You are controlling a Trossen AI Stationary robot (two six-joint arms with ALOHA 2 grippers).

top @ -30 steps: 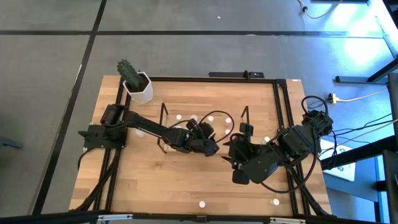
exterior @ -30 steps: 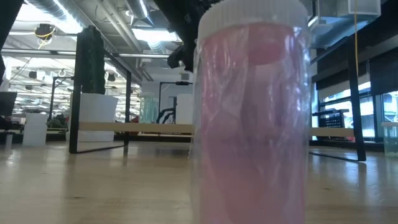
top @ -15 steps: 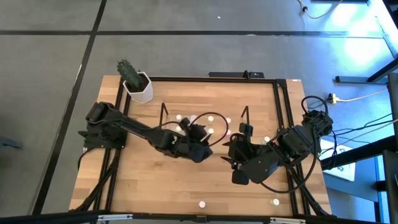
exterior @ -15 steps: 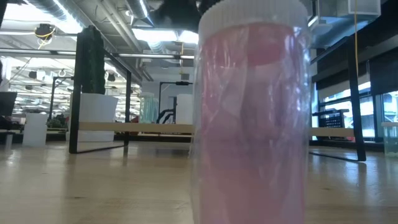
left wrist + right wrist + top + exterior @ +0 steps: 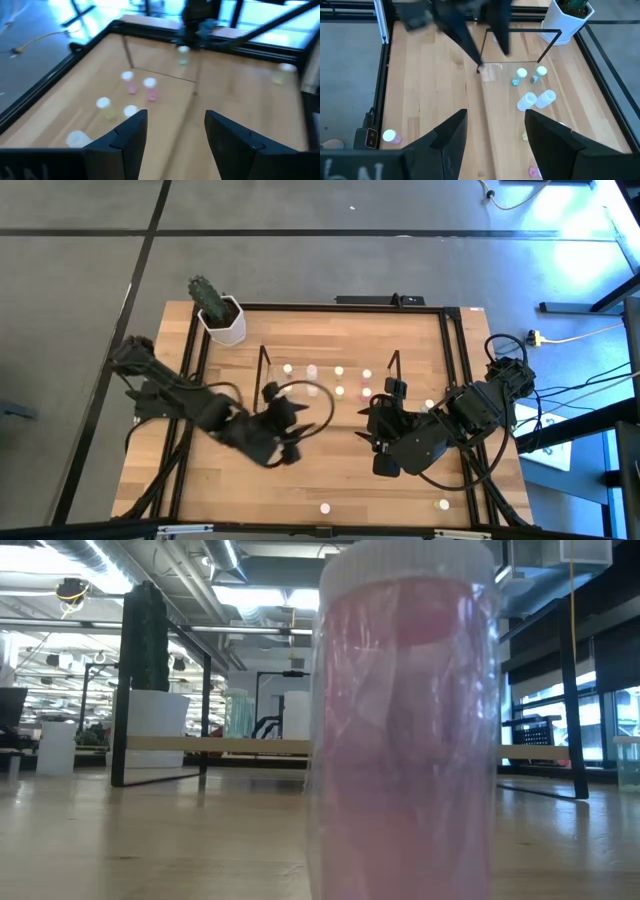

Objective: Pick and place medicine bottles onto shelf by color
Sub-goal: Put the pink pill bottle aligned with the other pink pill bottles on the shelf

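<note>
The clear shelf (image 5: 328,380) with its thin dark frame stands mid-table and bears several tiny pale bottles (image 5: 338,391), white, pink and yellowish. They also show in the left wrist view (image 5: 150,85) and the right wrist view (image 5: 527,100). My left gripper (image 5: 292,442) (image 5: 172,135) is open and empty, near of the shelf's left part. My right gripper (image 5: 370,435) (image 5: 495,135) is open and empty, near of the shelf's right end. A pink bottle (image 5: 405,720) stands upright on the table right before the low camera.
A white hexagonal pot with a cactus (image 5: 222,318) stands at the far left corner. Loose bottles stand near the front edge (image 5: 324,507) (image 5: 442,504) and right of the shelf (image 5: 430,406). A dark rail frame (image 5: 455,380) runs along the table's edges.
My left gripper has drawn back from the shelf toward the table's near edge and left, staying open and empty. The bottles on the shelf that it covered now show. My right arm has kept still.
</note>
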